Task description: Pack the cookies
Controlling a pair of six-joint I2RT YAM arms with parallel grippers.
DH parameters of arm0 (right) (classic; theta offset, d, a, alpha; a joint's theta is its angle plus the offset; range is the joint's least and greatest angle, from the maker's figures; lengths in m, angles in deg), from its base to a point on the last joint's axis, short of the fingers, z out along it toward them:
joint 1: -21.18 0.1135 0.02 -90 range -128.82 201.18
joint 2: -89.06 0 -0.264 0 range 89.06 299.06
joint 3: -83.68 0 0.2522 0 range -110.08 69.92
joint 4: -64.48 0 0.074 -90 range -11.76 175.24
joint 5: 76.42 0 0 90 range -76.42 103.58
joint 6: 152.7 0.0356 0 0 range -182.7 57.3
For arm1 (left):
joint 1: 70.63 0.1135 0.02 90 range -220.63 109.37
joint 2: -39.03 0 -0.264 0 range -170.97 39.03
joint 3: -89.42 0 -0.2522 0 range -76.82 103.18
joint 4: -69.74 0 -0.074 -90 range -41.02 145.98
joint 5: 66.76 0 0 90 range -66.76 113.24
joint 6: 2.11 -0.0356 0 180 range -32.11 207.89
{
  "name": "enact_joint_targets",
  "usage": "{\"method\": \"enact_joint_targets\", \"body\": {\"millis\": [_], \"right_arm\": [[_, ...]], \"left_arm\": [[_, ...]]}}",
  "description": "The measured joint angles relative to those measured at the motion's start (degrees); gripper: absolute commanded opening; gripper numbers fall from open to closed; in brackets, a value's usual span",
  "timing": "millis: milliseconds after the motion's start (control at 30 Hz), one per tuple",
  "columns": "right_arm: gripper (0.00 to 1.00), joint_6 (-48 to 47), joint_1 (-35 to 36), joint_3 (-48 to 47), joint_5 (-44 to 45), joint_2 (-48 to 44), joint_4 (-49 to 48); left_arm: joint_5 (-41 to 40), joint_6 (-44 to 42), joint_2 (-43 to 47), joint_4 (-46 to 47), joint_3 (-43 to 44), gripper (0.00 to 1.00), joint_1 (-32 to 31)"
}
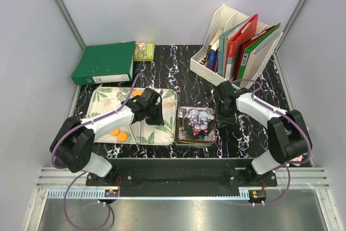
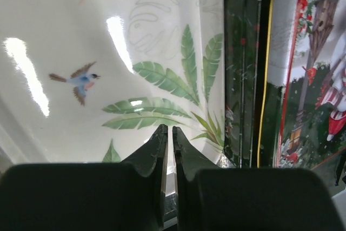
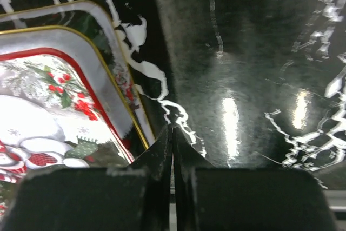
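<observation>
Far left corner of desk (image 1: 173,63): green binder (image 1: 105,63) lay flat, with a small green box (image 1: 144,50) just beside it at the far edge.

Left half of desk: tray (image 1: 102,101) printed with leaves and a bird. Two orange cookies (image 1: 115,132) lay touching each other on the tray's near-left part. A third orange cookie (image 1: 137,93) sat near the tray's far edge, partly hidden by the left arm.

Left gripper (image 2: 167,129) hung over the tray close to its right edge. Its fingers were drawn almost together, with a thin slit between them and nothing seen in it (the wrist view showed only glazed tray below).

Mid-desk, toward the near edge: tin (image 1: 197,125) with a Christmas picture on top, just beside the tray's right edge. Could not tell whether the two touched.

Right gripper (image 3: 172,128) was clenched, fingers pressed together and empty. It hung over bare desk just off the tin's right edge.

Far right corner of desk: white file rack (image 1: 227,14), upright, holding red and green folders (image 1: 246,39) and some books.
</observation>
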Motion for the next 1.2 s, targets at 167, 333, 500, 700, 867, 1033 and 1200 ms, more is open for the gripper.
{"method": "enact_joint_targets", "body": {"millis": [167,333,500,700,867,1033,1200], "right_arm": [[0.00,-0.09,0.02,0.17,-3.96,0.94,-2.43],[0.00,-0.26,-0.04,0.22,-5.31,0.94,-3.04],[0.00,-0.28,-0.11,0.63,-5.42,0.92,-3.69],[0.00,-0.31,-0.17,1.20,-6.05,0.57,-3.96],[0.00,-0.37,-0.26,1.25,-6.64,0.44,-3.96],[0.00,-0.48,-0.26,1.25,-7.32,-0.13,-3.96],[0.00,-0.48,-0.31,1.31,-8.17,-1.31,-3.96]], "left_arm": [[0.66,0.57,-1.09,1.18,0.00,0.10,-1.81],[1.44,1.55,-2.08,1.99,0.00,0.10,-3.21],[1.95,2.14,-2.99,2.75,0.00,0.10,-4.24],[2.86,2.78,-3.93,3.96,0.02,0.09,-5.09],[3.54,3.30,-5.27,4.37,0.02,0.09,-6.32],[3.91,4.13,-6.19,5.18,0.11,0.08,-7.54],[4.09,4.57,-6.25,5.51,0.11,0.08,-7.96]]}}
